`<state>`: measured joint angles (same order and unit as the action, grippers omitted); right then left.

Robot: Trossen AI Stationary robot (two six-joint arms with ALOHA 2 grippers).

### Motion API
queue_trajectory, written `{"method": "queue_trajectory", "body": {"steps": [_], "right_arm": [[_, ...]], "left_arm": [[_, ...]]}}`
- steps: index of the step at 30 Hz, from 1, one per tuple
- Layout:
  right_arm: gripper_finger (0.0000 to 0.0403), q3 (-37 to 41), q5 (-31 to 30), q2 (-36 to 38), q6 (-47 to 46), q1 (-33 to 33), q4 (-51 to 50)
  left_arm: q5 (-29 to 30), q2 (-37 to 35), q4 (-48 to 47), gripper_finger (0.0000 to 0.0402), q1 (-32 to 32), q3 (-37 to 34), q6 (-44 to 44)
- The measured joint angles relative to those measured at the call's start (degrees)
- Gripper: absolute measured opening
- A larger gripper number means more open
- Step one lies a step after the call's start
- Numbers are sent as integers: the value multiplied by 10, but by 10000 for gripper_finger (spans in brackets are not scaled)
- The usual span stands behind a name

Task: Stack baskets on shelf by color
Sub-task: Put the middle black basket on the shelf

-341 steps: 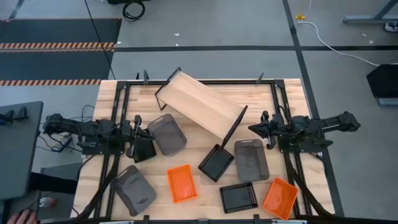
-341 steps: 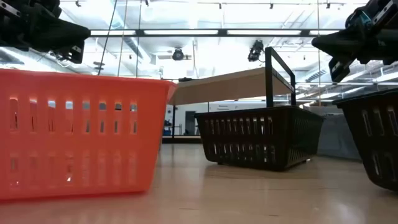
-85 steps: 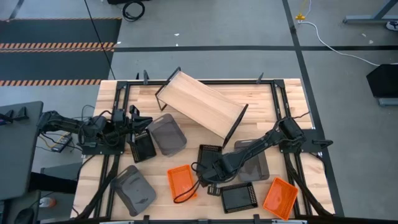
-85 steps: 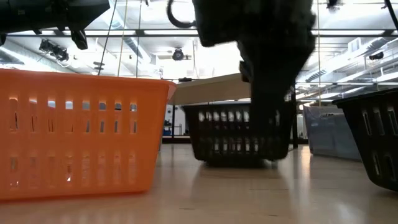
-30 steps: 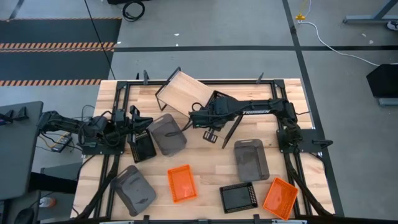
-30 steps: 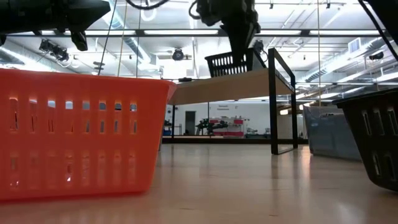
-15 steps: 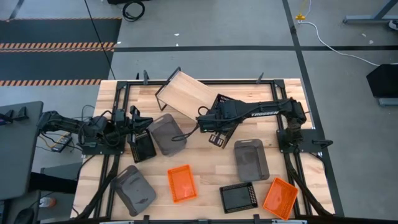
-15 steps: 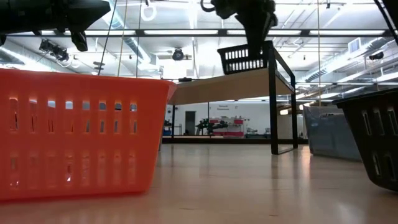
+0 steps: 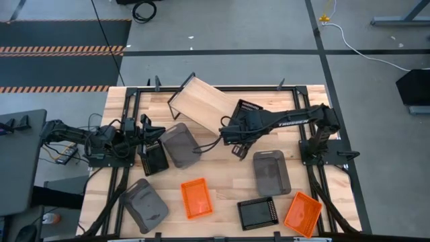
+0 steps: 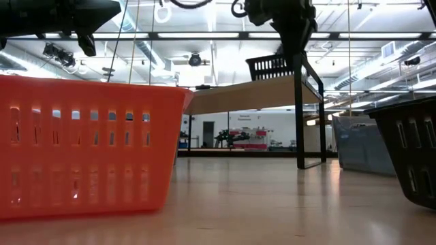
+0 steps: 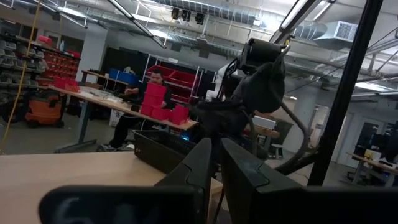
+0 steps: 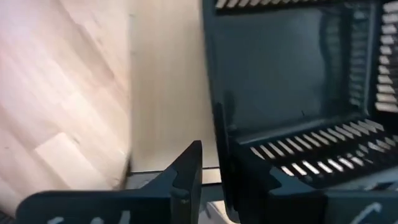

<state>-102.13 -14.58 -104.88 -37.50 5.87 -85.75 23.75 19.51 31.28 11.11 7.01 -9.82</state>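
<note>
1. On the right end of the tilted shelf [image 9: 201, 101], a black basket [image 9: 246, 107] stands upright, near the black end frame.
2. The right arm reaches across the table [image 9: 222, 168] to that basket.
3. The right pincer [image 12: 216, 155] straddles the basket's near wall, one finger inside and one outside. It is narrowly parted, with a gap showing on the outer side, so it is not clamping the wall.
4. The left pincer [image 11: 216, 149] hangs at the table's left side, next to a grey basket [image 9: 180, 143]. It is narrow, the fingers almost together with nothing between them.
5. Seven more baskets lie on the table in front of the shelf: three grey, two orange and two black.
</note>
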Motion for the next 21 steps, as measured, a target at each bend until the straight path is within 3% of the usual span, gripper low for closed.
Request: {"method": "queue_trajectory", "body": {"steps": [12,21], "right_arm": [[40,0,29,0,2,0,26],[41,-1,34,1,2,5,27]], "left_arm": [[0,0,0,39,0,0,1],[0,0,0,39,0,0,1]]}}
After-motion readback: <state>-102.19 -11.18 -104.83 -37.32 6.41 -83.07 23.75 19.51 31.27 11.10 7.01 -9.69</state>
